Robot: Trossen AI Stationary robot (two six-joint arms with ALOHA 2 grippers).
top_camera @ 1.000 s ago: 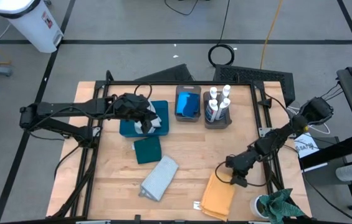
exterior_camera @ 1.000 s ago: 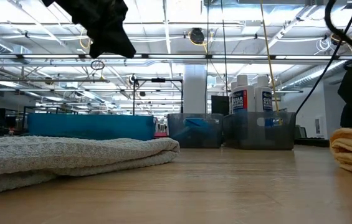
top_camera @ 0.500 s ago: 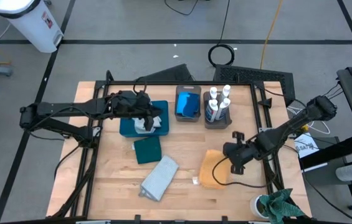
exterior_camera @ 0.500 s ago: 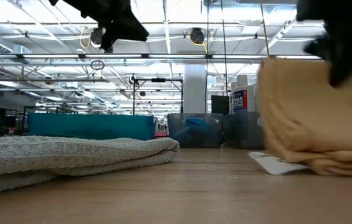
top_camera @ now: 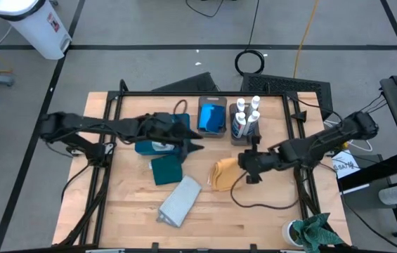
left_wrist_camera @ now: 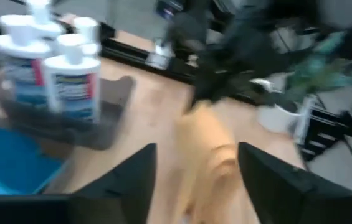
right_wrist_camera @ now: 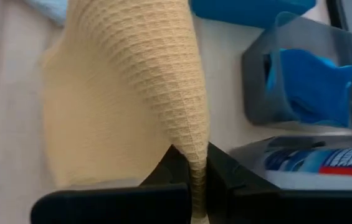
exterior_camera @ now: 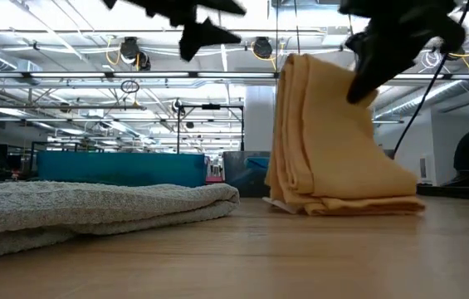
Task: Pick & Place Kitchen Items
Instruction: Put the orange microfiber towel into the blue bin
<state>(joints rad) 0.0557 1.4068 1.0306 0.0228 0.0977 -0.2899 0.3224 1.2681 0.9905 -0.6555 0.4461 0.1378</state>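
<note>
Right claw is pinching the mustard cloth by one edge, fingers clamped tight on it — right wrist view is showing the waffle weave pulled into the jaws. Low view is showing what overhead can't: cloth hanging upright, bottom fold resting on the counter. Left claw is hovering open w/ nothing in it, just past the teal tray. Overhead: dark teal cloth & grey cloth lying flat near the counter's middle; bottles & sponges sitting in the two bins.
</note>
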